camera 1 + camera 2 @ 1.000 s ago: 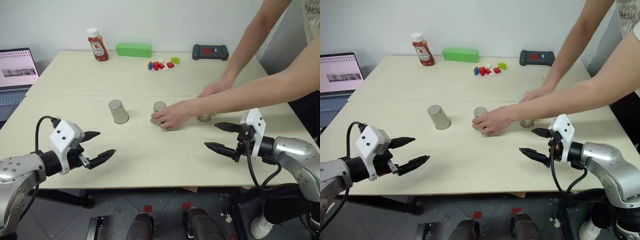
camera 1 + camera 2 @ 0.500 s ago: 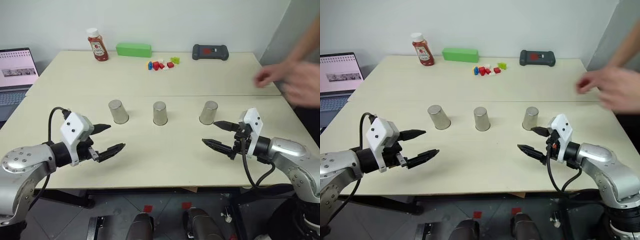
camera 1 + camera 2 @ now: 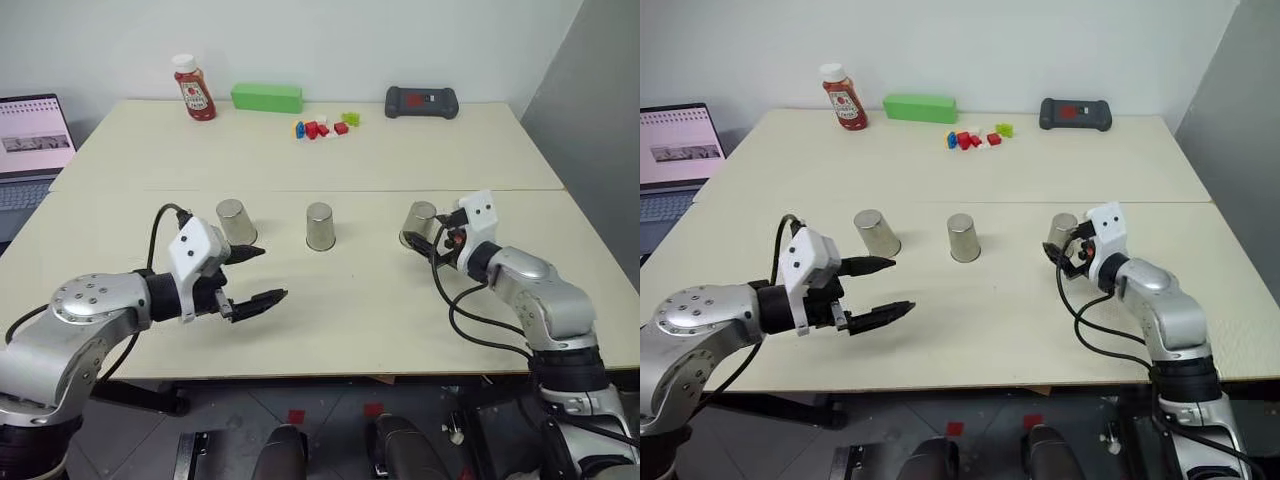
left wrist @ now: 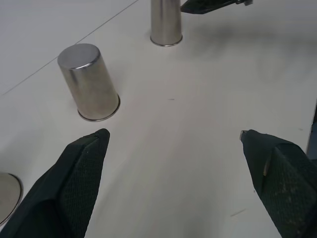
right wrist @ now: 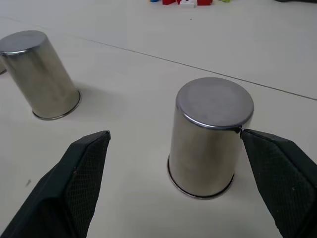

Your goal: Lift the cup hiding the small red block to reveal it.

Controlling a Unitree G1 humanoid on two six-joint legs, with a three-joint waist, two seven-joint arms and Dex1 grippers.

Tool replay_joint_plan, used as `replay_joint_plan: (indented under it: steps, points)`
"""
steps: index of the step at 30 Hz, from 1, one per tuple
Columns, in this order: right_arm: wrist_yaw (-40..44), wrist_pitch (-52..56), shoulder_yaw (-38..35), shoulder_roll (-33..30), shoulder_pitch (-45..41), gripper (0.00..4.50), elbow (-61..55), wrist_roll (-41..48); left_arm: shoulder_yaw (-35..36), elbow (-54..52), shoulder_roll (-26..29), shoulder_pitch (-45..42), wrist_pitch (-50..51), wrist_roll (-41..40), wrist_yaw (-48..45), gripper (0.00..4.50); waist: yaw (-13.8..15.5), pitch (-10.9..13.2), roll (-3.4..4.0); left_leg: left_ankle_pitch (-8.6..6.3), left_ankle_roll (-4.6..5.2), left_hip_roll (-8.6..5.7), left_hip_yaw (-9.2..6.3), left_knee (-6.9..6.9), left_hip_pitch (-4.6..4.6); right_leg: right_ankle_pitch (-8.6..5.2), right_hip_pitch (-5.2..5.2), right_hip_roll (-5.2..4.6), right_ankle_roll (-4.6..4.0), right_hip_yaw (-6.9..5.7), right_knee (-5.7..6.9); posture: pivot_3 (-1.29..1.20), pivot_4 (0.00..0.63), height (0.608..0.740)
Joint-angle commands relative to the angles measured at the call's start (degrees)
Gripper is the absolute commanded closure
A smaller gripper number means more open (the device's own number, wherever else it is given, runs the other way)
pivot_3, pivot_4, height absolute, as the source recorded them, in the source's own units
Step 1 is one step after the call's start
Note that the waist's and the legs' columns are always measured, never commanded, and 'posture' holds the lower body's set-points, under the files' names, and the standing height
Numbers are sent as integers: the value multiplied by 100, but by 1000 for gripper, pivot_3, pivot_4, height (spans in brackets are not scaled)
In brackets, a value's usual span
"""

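1. Left eye view: three inverted cups stand in a row on the tabletop (image 3: 330, 290).
2. Right tool (image 5: 174, 144): fingers spread, one touching the right-hand cup (image 5: 210, 136) at its top edge; cup not clamped.
3. Left tool (image 3: 256, 274): spread, empty, near the left cup (image 3: 236, 221).
4. Middle cup (image 3: 320, 226): untouched.

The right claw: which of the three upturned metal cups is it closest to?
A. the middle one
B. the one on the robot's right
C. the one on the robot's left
B: the open right claw has the right-hand cup between its fingers, not yet gripped.
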Motion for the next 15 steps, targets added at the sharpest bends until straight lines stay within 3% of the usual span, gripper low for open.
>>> replay_joint_plan:
  steps: [1, 15]
  points:
    - [-175, -163, -218, 81, -172, 28, 4, -79, -90, -120, 2, -152, -61, -27, -64, 0, 0, 0, 0, 0, 0, 0, 0, 0, 0, 0, -1, 0, 0, 0, 0, 0, 150, 740]
    - [-392, -758, -292, 530, -675, 28, 1318, -347, -460, 149, -45, -507, -233, 66, -285, 0, -15, 0, 0, 0, 0, 0, 6, 2, 4, 0, 0, 2, 0, 4, 3, 0, 150, 740]
